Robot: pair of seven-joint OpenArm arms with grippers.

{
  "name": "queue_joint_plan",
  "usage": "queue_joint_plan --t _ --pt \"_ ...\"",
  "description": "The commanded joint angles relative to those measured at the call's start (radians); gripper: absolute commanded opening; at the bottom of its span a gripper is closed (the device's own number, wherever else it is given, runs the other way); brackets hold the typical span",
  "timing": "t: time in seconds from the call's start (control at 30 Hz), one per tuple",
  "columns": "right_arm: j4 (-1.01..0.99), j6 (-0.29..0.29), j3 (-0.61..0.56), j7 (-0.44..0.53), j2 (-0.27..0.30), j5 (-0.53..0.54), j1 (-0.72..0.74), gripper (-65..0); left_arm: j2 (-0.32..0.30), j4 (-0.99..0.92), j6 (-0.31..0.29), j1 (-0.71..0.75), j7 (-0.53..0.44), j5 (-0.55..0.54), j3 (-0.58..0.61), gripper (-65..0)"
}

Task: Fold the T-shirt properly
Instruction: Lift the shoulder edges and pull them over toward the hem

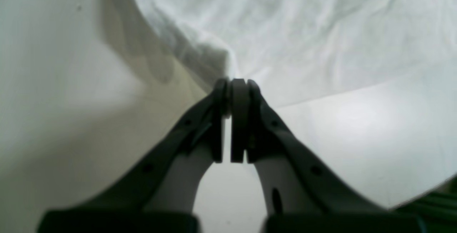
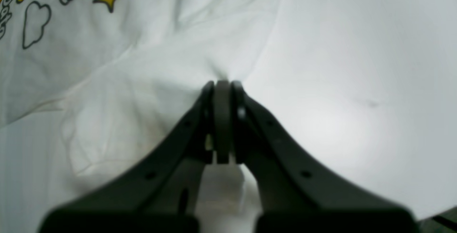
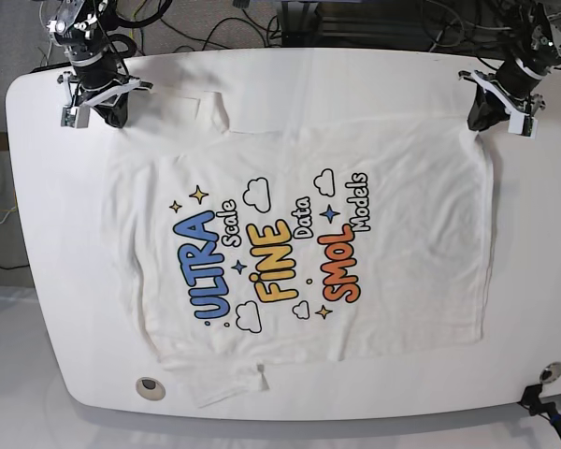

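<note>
T-shirt spread print-up on the tabletop. Base view alone shows the whole print: "ULTRA Scale FINE Data SMOL Models". Wrist views show left gripper and right gripper fingers clenched on its far-edge corners.

White tabletop, black cables (behind far edge)

White T-shirt lies spread print-up across the tabletop, wrinkled, "ULTRA Scale FINE Data SMOL Models" in blue, yellow and orange turned sideways among clouds and stars; its two far corners are pulled up into points.
</note>
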Motion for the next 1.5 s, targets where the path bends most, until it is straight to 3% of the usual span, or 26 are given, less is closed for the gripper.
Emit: queue_joint_plan --t 0.0,0.4,0.87,1.47 --pt "0.046 0.003 0.006 0.022 0.011 0.019 -0.024 -65.0 -0.023 0.042 -0.008 0.038 0.015 -0.013 -0.053 -65.0" --pt "0.081 0.004 0.039 0.035 0.015 0.019 -0.027 -65.0 -0.068 0.111 -0.013 0.041 0.03 -0.025 -0.103 -65.0" --pt "0.009 0.007 0.039 0.03 0.016 0.007 0.183 -65.0 -0.064 0.052 0.031 -0.305 0.062 -0.048 -0.179 -65.0" --pt "-0.278 0.016 -0.071 0.04 0.084 -0.039 0.435 -65.0 -0.051 -0.212 0.022 -0.528 0.038 0.026 -0.194 -65.0"
